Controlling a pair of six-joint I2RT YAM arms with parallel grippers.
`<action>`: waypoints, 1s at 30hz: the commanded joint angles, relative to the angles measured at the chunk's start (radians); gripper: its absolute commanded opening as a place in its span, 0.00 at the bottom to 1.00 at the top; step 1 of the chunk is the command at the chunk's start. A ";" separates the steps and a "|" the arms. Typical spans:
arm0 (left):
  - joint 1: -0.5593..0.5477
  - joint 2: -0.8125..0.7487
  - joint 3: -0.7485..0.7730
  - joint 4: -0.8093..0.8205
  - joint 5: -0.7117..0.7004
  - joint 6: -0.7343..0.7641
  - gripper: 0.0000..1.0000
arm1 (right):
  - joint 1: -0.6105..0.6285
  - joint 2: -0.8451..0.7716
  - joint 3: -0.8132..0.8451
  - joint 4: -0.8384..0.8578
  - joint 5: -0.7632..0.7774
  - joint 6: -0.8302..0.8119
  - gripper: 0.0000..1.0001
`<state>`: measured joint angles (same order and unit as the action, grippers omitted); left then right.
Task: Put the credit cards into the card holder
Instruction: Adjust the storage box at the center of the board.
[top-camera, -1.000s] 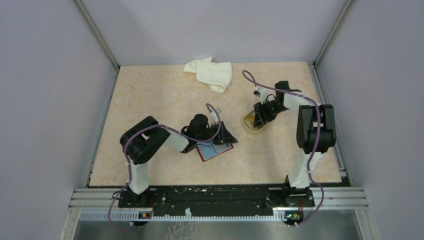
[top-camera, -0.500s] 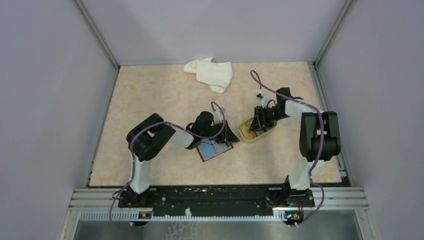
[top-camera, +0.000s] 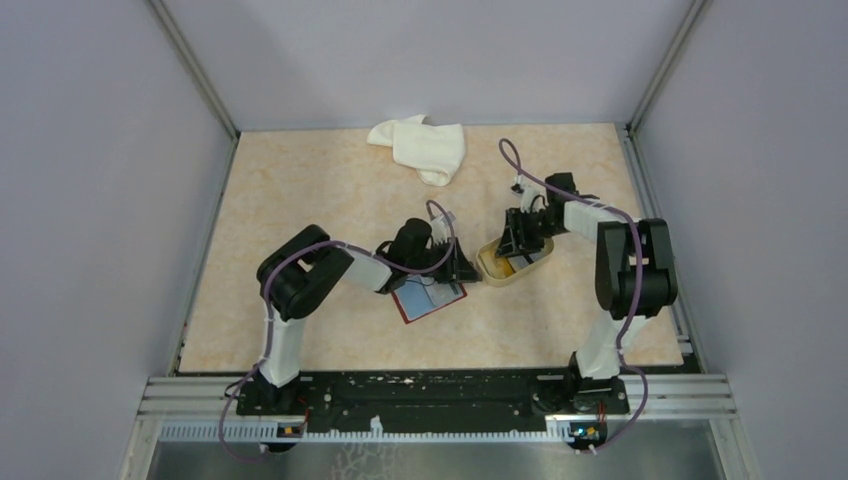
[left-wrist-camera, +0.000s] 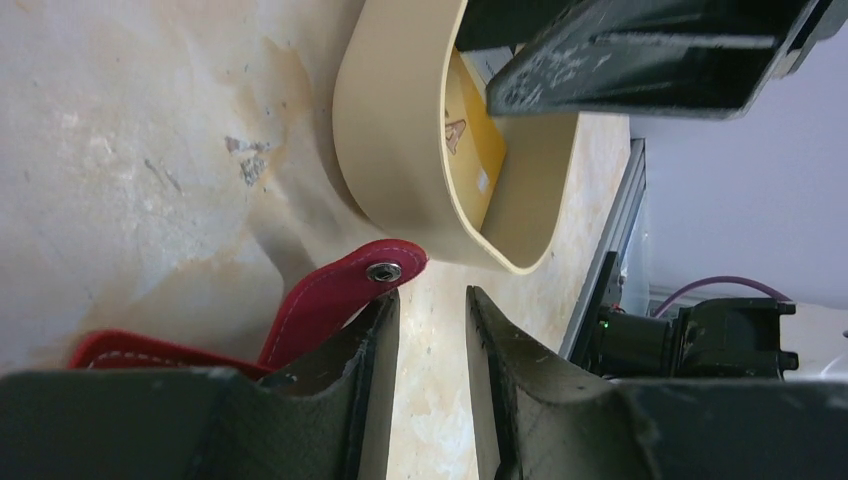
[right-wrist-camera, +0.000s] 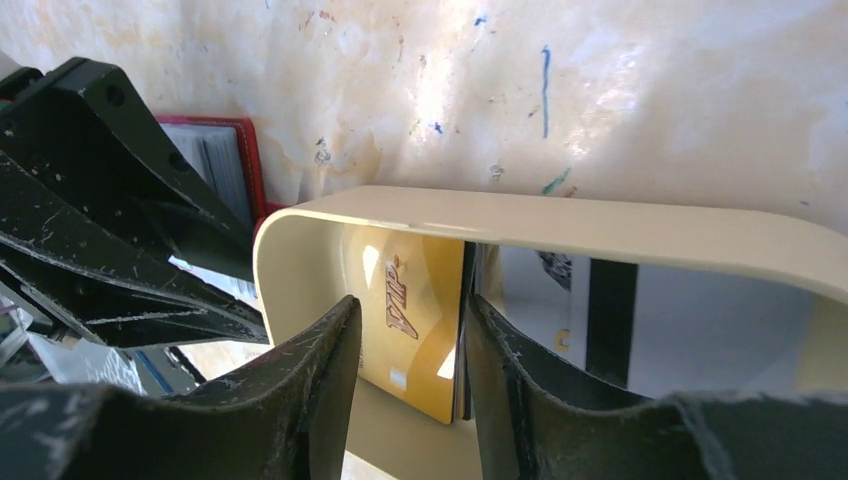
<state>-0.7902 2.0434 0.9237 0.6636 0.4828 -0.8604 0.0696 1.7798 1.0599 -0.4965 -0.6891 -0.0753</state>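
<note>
- Top external view: the tray (top-camera: 493, 271) has slid across the counter (top-camera: 320, 200) toward the card holder (top-camera: 432, 300). A second ago there was bare counter between them. Now the tray's near end lies just beside my left end effector (top-camera: 468, 272).
- My right end effector (top-camera: 518, 247) came over with the tray and reaches down inside it.
- Its jaws have drawn in over that second but are not closed. The right wrist view shows them apart with a gold card (right-wrist-camera: 405, 290) showing in the gap, not pinched. A white card (right-wrist-camera: 545, 310) with a dark stripe lies next to it in the tray.
- My left arm has stretched a little to the right, and its jaws are as they were, partly open with only counter between them. In the left wrist view one finger lies against the red snap tab (left-wrist-camera: 340, 290), so I judge I am steadying the card holder rather than gripping it.
- The card holder has not moved. It lies open on the counter, under and just beside my left end effector.
- The cloth (top-camera: 425, 148) at the far edge is untouched.
- For the task, the cards are now close to the card holder, so the carry will be short. No card is lifted yet. My right jaws must finish closing on the gold card.
</note>
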 joint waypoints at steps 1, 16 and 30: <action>-0.004 0.038 0.044 -0.027 0.009 0.027 0.37 | 0.042 0.020 -0.006 0.036 0.011 0.018 0.42; -0.004 0.084 0.124 -0.059 0.022 0.040 0.37 | 0.058 0.011 -0.010 -0.032 0.063 -0.073 0.44; 0.017 0.135 0.219 -0.114 0.010 0.059 0.37 | 0.010 -0.051 -0.033 -0.071 -0.197 -0.109 0.34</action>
<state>-0.7959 2.1471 1.0927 0.5587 0.5648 -0.8330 0.0830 1.7840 1.0573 -0.4892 -0.7238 -0.1997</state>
